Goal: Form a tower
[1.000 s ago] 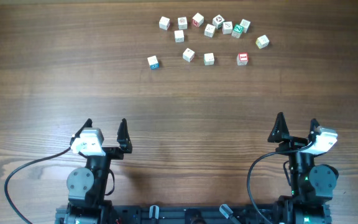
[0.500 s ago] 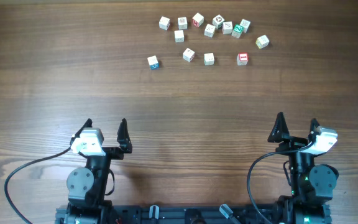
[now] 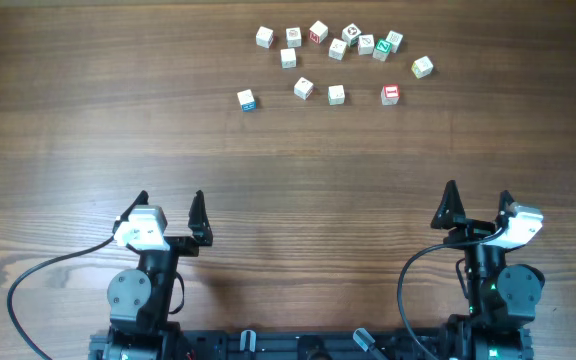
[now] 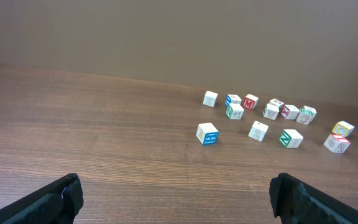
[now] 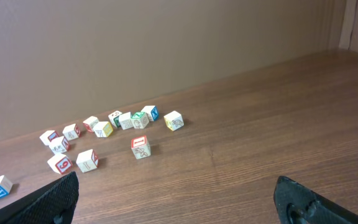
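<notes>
Fourteen small pale cubes (image 3: 336, 60) with printed faces lie scattered at the far edge of the brown wooden desk (image 3: 68, 130). As far as the views show, each rests on the desk itself in a single layer. A loose row runs along the back. In front of it lies a thinner line of four cubes, spaced apart. At the left end of that line, a little off from the others, is the blue-marked cube (image 3: 246, 99). The red-marked cube (image 3: 390, 94) is at its right end. A green-marked cube (image 3: 382, 48) sits in the tightest part of the back row, touching or nearly touching its neighbours. One more cube (image 3: 422, 67) lies apart at the right end of the scatter.

Both arms are at the near edge, well away from the cubes. The left hand (image 3: 170, 203) has its two dark fingers spread wide with nothing between them. It points toward the far side, and a black cable (image 3: 43, 275) loops out from its arm. The right hand (image 3: 478, 195) is also spread wide and holds nothing. Each wrist view shows only the dark fingertips at the bottom corners, bare desk between them, the cubes far ahead and a plain brown wall (image 4: 166, 31) behind.
</notes>
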